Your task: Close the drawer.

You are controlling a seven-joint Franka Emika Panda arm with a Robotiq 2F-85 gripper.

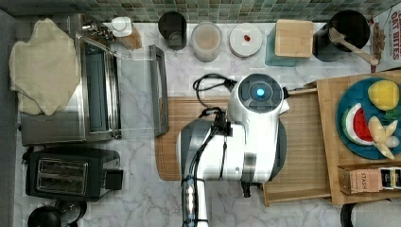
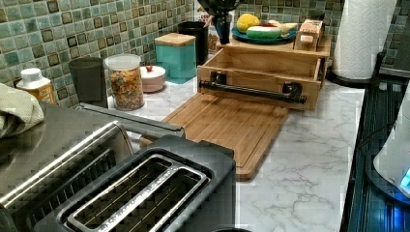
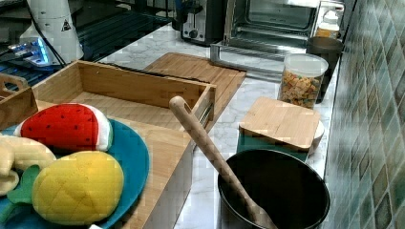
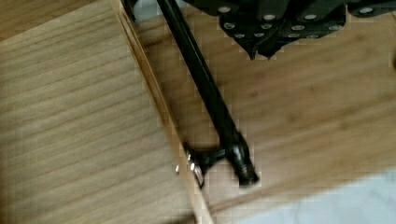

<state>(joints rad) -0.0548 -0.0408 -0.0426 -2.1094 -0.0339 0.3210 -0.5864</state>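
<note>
Drawer (image 2: 263, 65) pulled out from under its bamboo stand, open toward the cutting board (image 2: 227, 126). In the top view my own arm (image 1: 246, 137) covers only its front part; most of the tray floor and both side walls show past my casing. My pincer (image 4: 266, 42) appears in the wrist view as dark fingertips cut off by the frame edge, hanging above the cutting board just beside the handle. It stands closed. No contact with the handle visible.

Left view gives the drawer plainly: light bamboo, fine grain lines, thin raised walls, nothing visible on its floor. Black bar handle (image 2: 252, 91) runs across the front panel on two black brackets. Wrist view shows one end of that bar with its bracket fixed to the front panel, cutting board below it, marble surface (image 2: 309, 159) at the corner.

Right view looks into the tray from behind; the front wall stands over the cutting board. Blue plate (image 3: 129, 157) with plush fruit sits on the stand above, partly cut off by the frame edge.
</note>
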